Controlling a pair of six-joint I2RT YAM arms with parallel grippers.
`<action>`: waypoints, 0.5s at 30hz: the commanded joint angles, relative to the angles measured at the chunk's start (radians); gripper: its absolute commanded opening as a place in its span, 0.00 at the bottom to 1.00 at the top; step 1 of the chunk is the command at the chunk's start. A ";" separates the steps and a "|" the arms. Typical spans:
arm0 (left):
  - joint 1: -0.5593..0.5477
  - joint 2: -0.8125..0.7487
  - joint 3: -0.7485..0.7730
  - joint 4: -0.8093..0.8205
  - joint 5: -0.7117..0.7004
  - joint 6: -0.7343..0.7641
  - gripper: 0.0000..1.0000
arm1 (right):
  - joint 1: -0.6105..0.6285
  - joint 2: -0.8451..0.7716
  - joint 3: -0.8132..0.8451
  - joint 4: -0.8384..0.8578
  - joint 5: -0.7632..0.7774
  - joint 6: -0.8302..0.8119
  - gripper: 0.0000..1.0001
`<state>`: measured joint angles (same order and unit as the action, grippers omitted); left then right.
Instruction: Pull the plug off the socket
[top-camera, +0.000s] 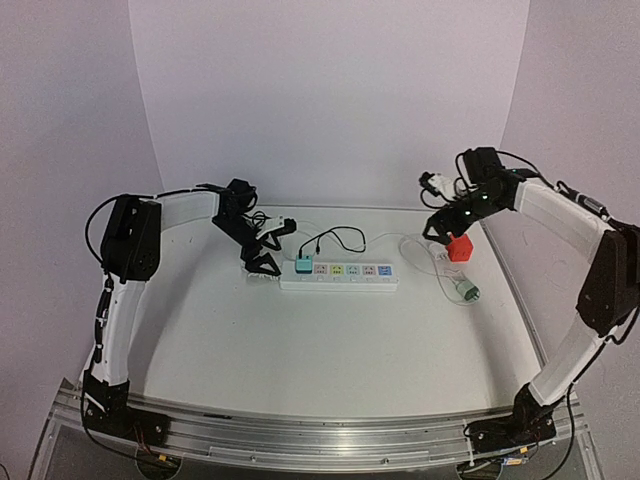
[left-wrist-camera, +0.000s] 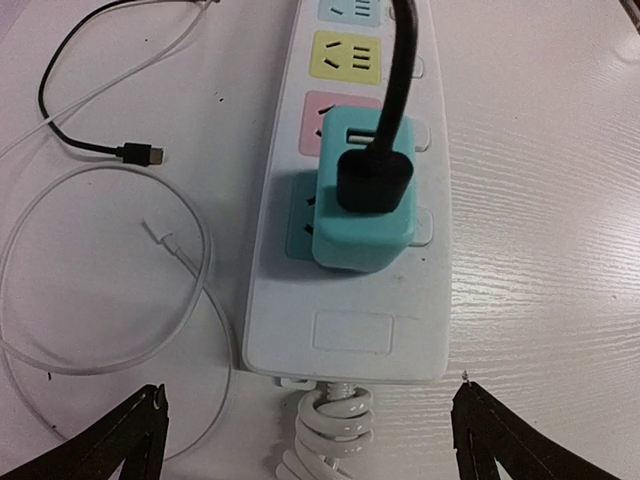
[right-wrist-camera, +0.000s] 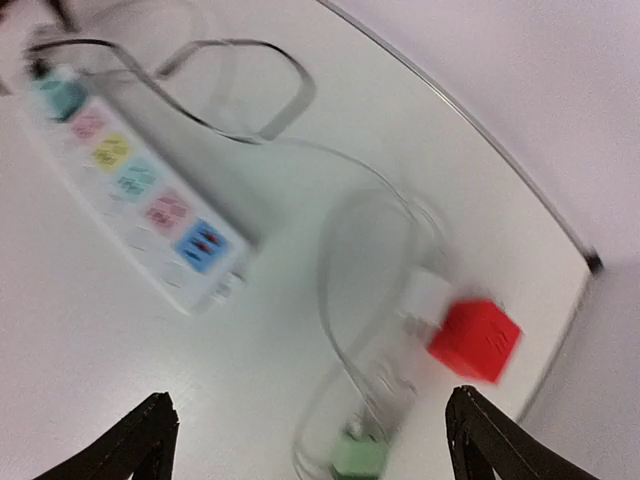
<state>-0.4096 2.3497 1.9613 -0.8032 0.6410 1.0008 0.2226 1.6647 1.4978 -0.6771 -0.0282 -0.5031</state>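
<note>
The socket is a long white power strip (top-camera: 345, 275) lying across the table's middle. A teal plug (top-camera: 303, 265) with a black cable sits in its left-end outlet. In the left wrist view the teal plug (left-wrist-camera: 362, 205) stands on the strip (left-wrist-camera: 345, 335), a black connector in its top. My left gripper (top-camera: 262, 262) is open at the strip's left end; its fingers straddle the coiled white cord (left-wrist-camera: 330, 440) without touching. My right gripper (top-camera: 443, 236) is open and empty, above the table right of the strip. The blurred right wrist view shows the strip (right-wrist-camera: 150, 200).
A red cube adapter (top-camera: 459, 248) and a green plug (top-camera: 468, 291) lie right of the strip among clear and white cables; both show in the right wrist view (right-wrist-camera: 475, 340) (right-wrist-camera: 358, 455). A loose black cable end (left-wrist-camera: 140, 153) and thin white cable (left-wrist-camera: 190, 270) lie behind the strip.
</note>
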 joint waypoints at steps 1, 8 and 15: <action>-0.022 -0.027 -0.029 0.094 0.040 0.026 0.98 | 0.209 -0.006 -0.049 0.184 -0.421 -0.217 0.87; -0.042 -0.026 -0.081 0.149 0.016 0.032 0.92 | 0.362 0.204 -0.030 0.569 -0.513 -0.156 0.84; -0.054 -0.019 -0.103 0.181 -0.004 0.021 0.87 | 0.384 0.458 0.099 0.736 -0.499 -0.103 0.71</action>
<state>-0.4565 2.3497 1.8683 -0.6670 0.6493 1.0217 0.6057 2.0305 1.5057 -0.0844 -0.4988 -0.6298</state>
